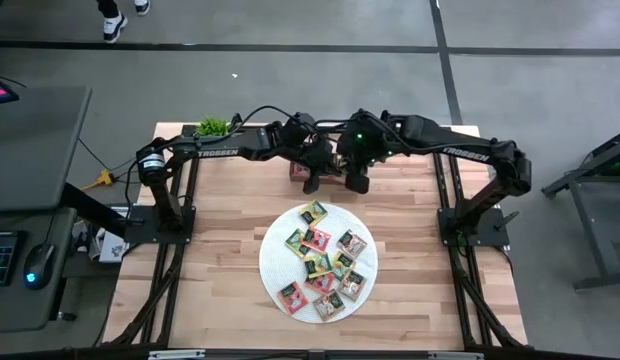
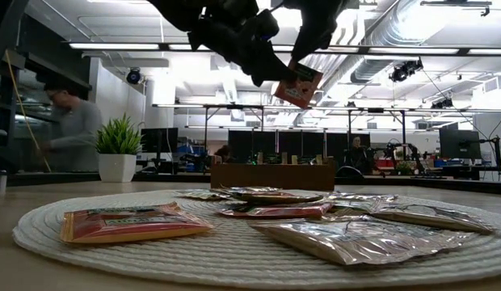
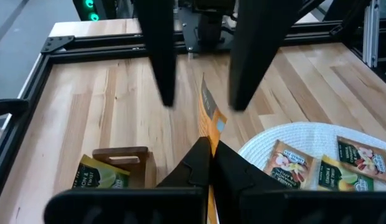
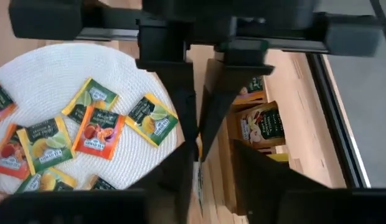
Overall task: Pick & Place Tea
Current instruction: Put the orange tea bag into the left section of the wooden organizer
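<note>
A hand-over is in progress at the far middle of the table (image 1: pixel 230 300), above the wooden tray (image 3: pixel 121 163). The left end effector (image 3: pixel 210 155) is clamped shut on the edge of an orange-red tea packet (image 2: pixel 298 85) held in the air, while the right end effector (image 3: pixel 201 102) has its fingers parted on either side of it. The other packets (image 1: pixel 320 262) lie on the round woven mat (image 1: pixel 275 265) or in the tray. The next move, I judge, is for the right arm to back clear so the left can lower the packet into a tray compartment.
</note>
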Tool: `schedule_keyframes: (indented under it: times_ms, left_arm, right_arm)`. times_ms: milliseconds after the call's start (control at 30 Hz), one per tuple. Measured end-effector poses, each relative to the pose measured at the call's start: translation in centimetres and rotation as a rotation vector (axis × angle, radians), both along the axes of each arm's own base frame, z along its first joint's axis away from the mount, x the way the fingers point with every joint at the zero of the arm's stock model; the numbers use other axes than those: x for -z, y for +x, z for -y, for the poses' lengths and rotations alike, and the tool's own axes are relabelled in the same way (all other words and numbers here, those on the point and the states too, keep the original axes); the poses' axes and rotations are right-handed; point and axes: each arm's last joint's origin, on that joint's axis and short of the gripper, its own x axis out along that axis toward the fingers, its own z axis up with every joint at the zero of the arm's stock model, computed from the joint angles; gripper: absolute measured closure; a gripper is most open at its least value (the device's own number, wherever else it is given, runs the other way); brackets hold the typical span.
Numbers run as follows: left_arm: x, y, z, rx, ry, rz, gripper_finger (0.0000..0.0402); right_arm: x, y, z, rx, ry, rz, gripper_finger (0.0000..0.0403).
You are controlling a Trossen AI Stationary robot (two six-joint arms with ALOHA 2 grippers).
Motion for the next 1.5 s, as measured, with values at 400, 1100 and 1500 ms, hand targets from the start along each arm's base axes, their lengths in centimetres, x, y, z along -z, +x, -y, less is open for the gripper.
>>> schedule_keyframes:
  times_ms: [400,1100,1500]
  left_arm:
    - [1.0,-2.7,-5.2,-0.116,0.054,-0.11,0.0401]
    - [7.7,-8.7,-8.4,-0.248,-0.106,0.044,0.0401]
    - [10.7,-12.6,-8.2,-0.335,-0.219,0.186,0.0401]
  right_arm:
    - [-1.9,-5.5,-0.2,0.227,-0.133,-0.128,0.017]
    - [1.6,-11.8,-1.6,0.411,0.008,0.076,0.0182]
    - [1.0,-11.0,-1.4,0.405,0.0,0.179,0.0183]
